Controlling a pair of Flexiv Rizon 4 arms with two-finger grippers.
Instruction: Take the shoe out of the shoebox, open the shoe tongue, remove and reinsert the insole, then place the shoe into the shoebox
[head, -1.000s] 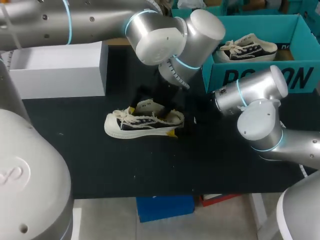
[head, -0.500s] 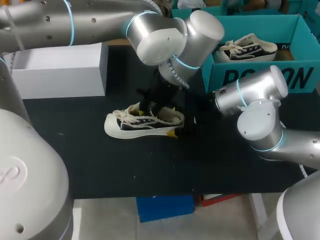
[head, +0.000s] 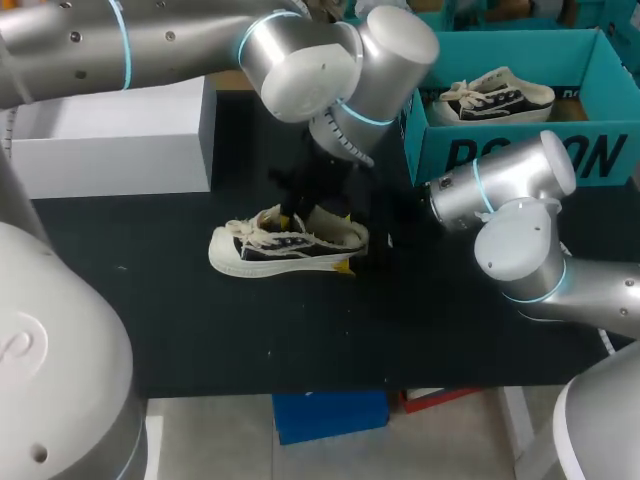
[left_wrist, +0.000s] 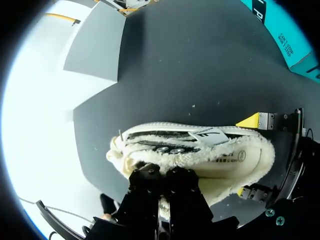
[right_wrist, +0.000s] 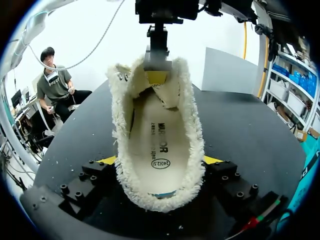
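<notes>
Shoe (head: 285, 248): a low black-and-cream sneaker with a fleecy lining, standing on its sole near the middle of the table (head: 300, 340), toe to the left and heel to the right, outside the shoebox.
Shoe tongue (right_wrist: 165, 90): still down in the opening at the lace end.
Insole (right_wrist: 159, 145): lies flat inside the shoe, printed side up, in plain sight from the heel end.
Left hand (head: 305, 205): comes down from the far left onto the lace end. Its fingers are drawn close together on the shoe tongue, one yellow tip (right_wrist: 156, 76) against the tongue's inner face.
Right hand (head: 350, 240): reaches in low from the right. Its fingers stand wide, one on each side of the heel, both yellow tips pressed against the fleecy collar, so it grips the shoe.
Shoebox (head: 520, 150): teal, open, at the far right of the table, well apart from the shoe.
Second sneaker (head: 495, 95): lies inside the shoebox.
White box (head: 110, 140): at the far left of the table.
</notes>
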